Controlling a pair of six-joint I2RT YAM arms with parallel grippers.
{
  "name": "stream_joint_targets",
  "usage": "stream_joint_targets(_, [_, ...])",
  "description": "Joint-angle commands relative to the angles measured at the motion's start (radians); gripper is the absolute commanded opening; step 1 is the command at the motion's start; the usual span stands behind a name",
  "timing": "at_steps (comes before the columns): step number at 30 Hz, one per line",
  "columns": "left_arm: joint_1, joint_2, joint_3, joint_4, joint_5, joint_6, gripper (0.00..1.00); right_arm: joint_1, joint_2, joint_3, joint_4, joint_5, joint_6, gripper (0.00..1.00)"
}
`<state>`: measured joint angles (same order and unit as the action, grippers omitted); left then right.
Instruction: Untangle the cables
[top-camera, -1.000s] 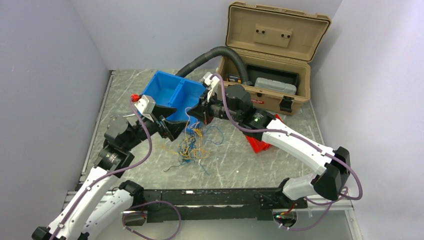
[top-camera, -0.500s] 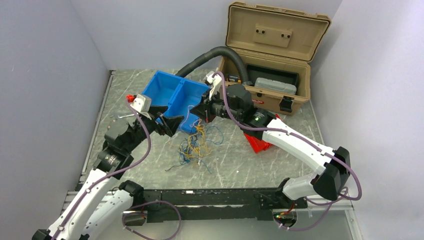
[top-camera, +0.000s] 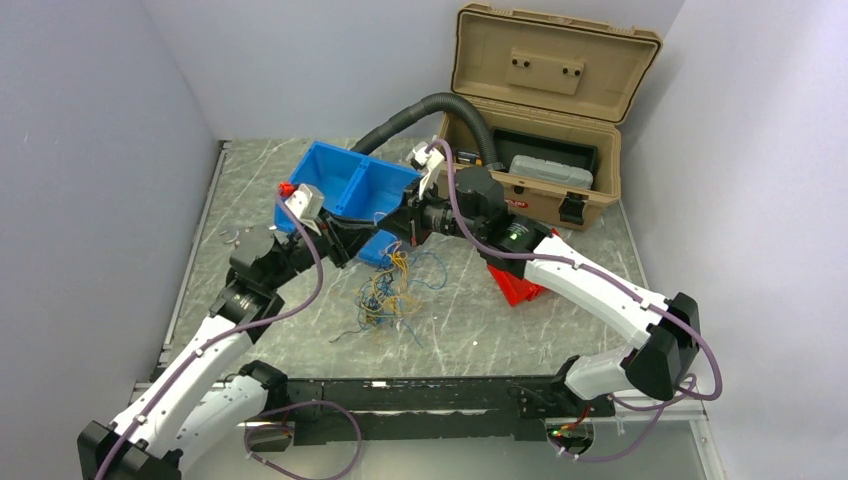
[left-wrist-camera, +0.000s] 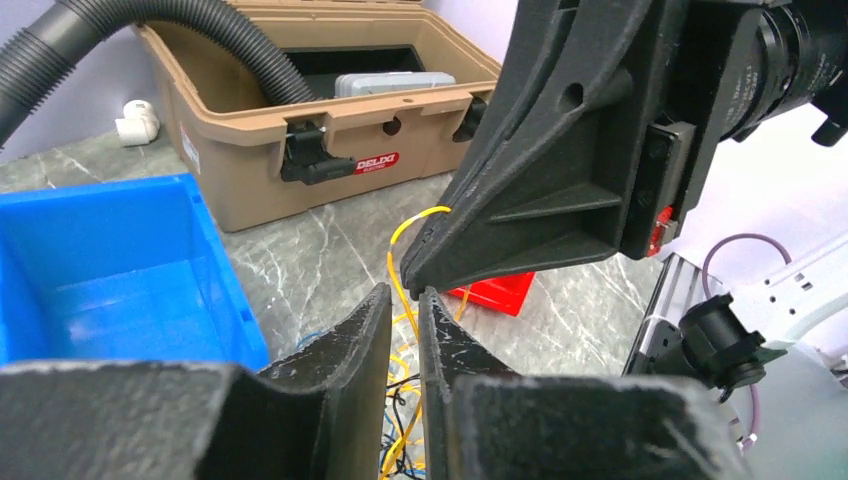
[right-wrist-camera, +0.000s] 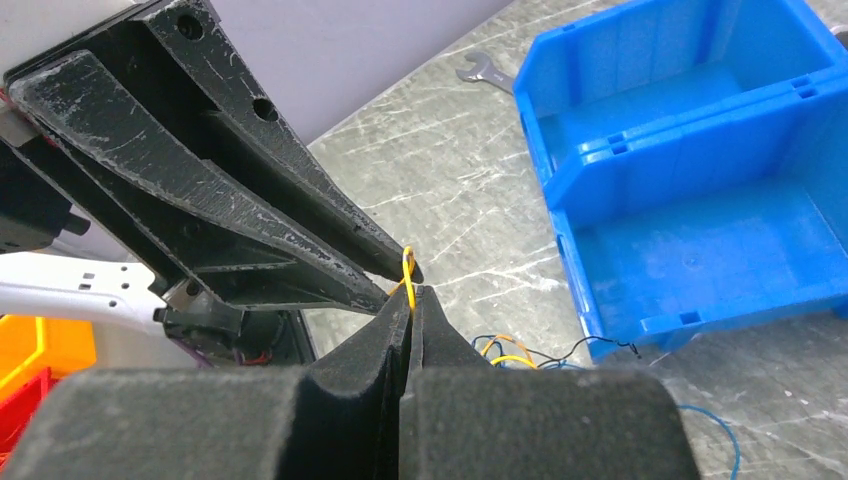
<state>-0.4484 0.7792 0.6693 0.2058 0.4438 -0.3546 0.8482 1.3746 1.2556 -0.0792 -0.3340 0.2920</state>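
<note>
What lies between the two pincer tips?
A yellow cable, held by the right pincer and running down into the left pincer; left wrist view.

The cables (top-camera: 390, 295) lie in a heap at the centre of the tabletop (top-camera: 470, 320). Just behind them, towards the upper left, sits the bin (top-camera: 345, 180), with a wrench (right-wrist-camera: 485, 68) on the tabletop beside it. The case (top-camera: 540, 150) stands at the upper right, and the hose (top-camera: 420, 108) runs from it leftwards behind the bin. The left hand (top-camera: 372, 240) and right hand (top-camera: 398, 225) meet tip to tip between bin and heap. A tray (top-camera: 515, 287) lies right of the heap.
</note>
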Motion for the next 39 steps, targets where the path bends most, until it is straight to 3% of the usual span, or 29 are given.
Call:
stream_joint_targets(1, [-0.003,0.03,0.017,0.086,0.054,-0.019,0.22,-0.002,0.009,0.042,0.071,-0.049,0.038,0.0])
stream_joint_targets(4, [-0.002,0.034,0.015,0.093,0.074,-0.02,0.36,-0.002,0.012,0.031,0.073,-0.053,0.048,0.0])
stream_joint_targets(5, [-0.002,0.034,0.012,0.098,0.08,-0.019,0.34,-0.003,0.013,0.028,0.073,-0.055,0.052,0.0])
stream_joint_targets(6, [-0.003,0.035,0.012,0.098,0.084,-0.014,0.23,-0.003,0.013,0.025,0.073,-0.06,0.054,0.0])
stream_joint_targets(7, [-0.002,0.038,0.016,0.089,0.083,-0.006,0.04,-0.002,0.013,0.023,0.097,-0.066,0.055,0.0])
stream_joint_targets(10, [-0.002,0.033,0.042,0.012,0.025,0.024,0.0,-0.003,0.007,0.008,0.102,-0.072,0.051,0.0])
stream_joint_targets(11, [-0.001,0.024,0.049,-0.012,0.011,0.034,0.0,-0.002,0.003,-0.006,0.102,-0.067,0.046,0.04])
stream_joint_targets(14, [-0.002,-0.024,0.069,-0.066,-0.039,0.061,0.0,-0.003,-0.011,-0.077,0.12,-0.04,0.031,0.43])
stream_joint_targets(16, [-0.002,-0.05,0.091,-0.104,-0.046,0.074,0.0,-0.003,-0.01,-0.131,0.144,-0.025,0.023,0.48])
stream_joint_targets(19, [-0.002,-0.065,0.122,-0.11,0.034,0.068,0.0,0.013,0.016,-0.223,0.229,-0.007,-0.003,0.67])
stream_joint_targets(21, [-0.002,-0.064,0.141,-0.098,0.07,0.048,0.0,0.032,0.048,-0.283,0.307,0.037,-0.02,0.73])
stream_joint_targets(24, [-0.002,-0.06,0.169,-0.099,0.103,0.039,0.0,0.06,0.128,-0.3,0.355,0.094,-0.043,0.72])
stream_joint_targets(27, [-0.002,-0.072,0.219,-0.171,0.074,0.065,0.0,0.067,0.184,-0.293,0.349,0.167,-0.029,0.61])
stream_joint_targets(29, [-0.001,-0.096,0.269,-0.279,-0.029,0.107,0.0,0.063,0.179,-0.323,0.352,0.265,0.012,0.55])
stream_joint_targets(33, [-0.001,-0.135,0.378,-0.476,-0.243,0.253,0.0,0.028,0.124,-0.418,0.357,0.303,0.063,0.52])
stream_joint_targets(39, [-0.001,-0.15,0.463,-0.644,-0.58,0.458,0.0,-0.09,0.01,-0.581,0.313,0.327,0.173,0.32])
